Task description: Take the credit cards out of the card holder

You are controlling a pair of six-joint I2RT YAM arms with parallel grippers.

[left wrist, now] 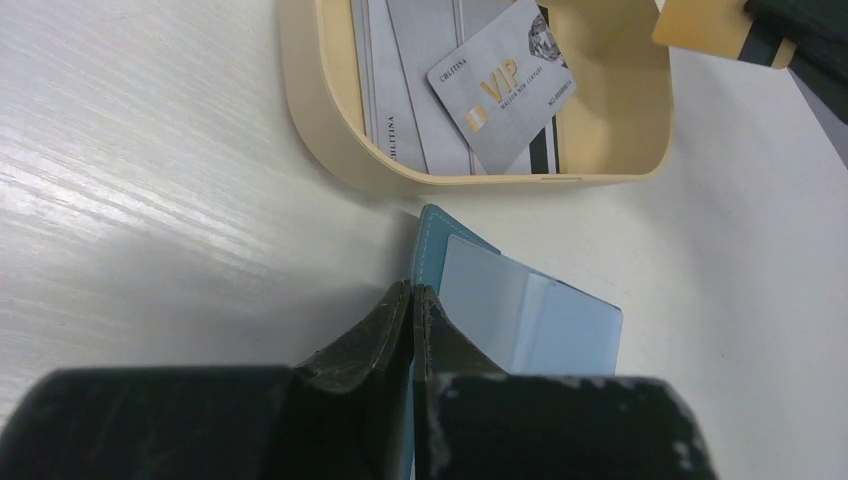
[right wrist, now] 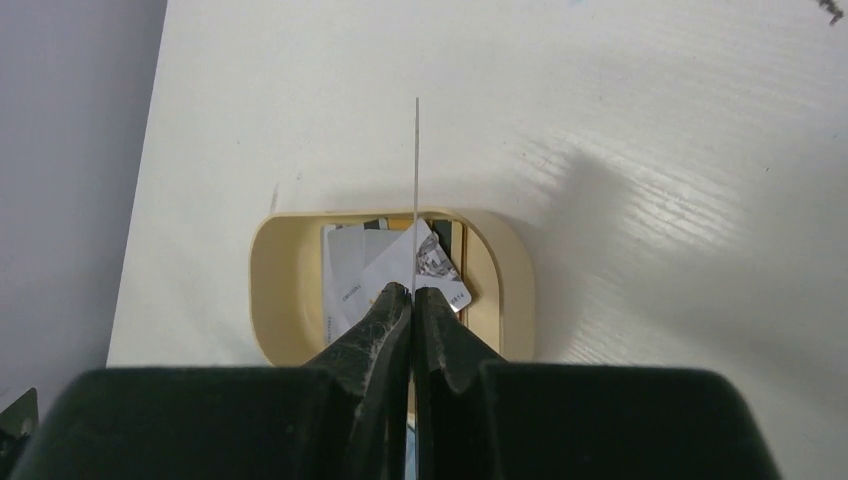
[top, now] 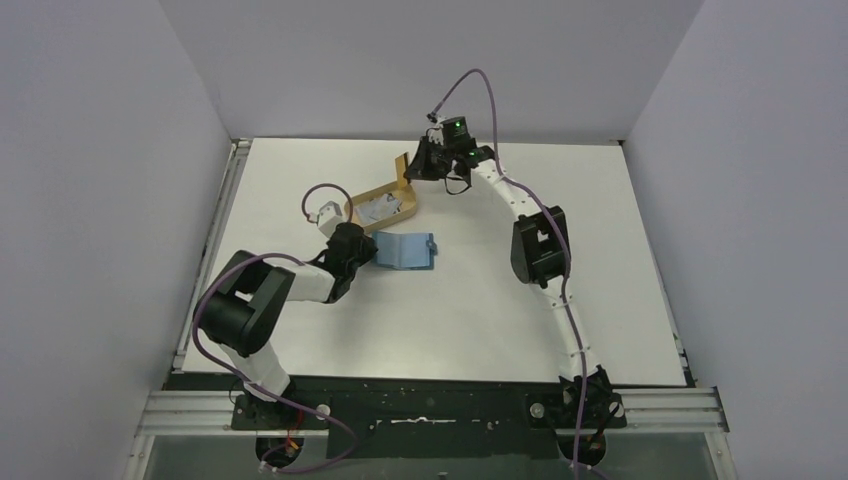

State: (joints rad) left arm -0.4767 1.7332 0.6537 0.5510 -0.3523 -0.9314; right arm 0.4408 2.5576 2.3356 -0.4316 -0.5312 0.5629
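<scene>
Left claw (left wrist: 413,298) is closed on the left edge of the card holder (left wrist: 545,325), anchoring it open on the counter (left wrist: 150,200). Right claw (right wrist: 412,297) pinches one yellowish card (left wrist: 705,25) edge-up above the tray (left wrist: 300,90), where the other credit cards (left wrist: 500,85) lie, apparently positioned for release

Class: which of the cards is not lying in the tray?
The yellowish card, pinched in the right hand above the tray; the grey cards lie flat inside.
</scene>
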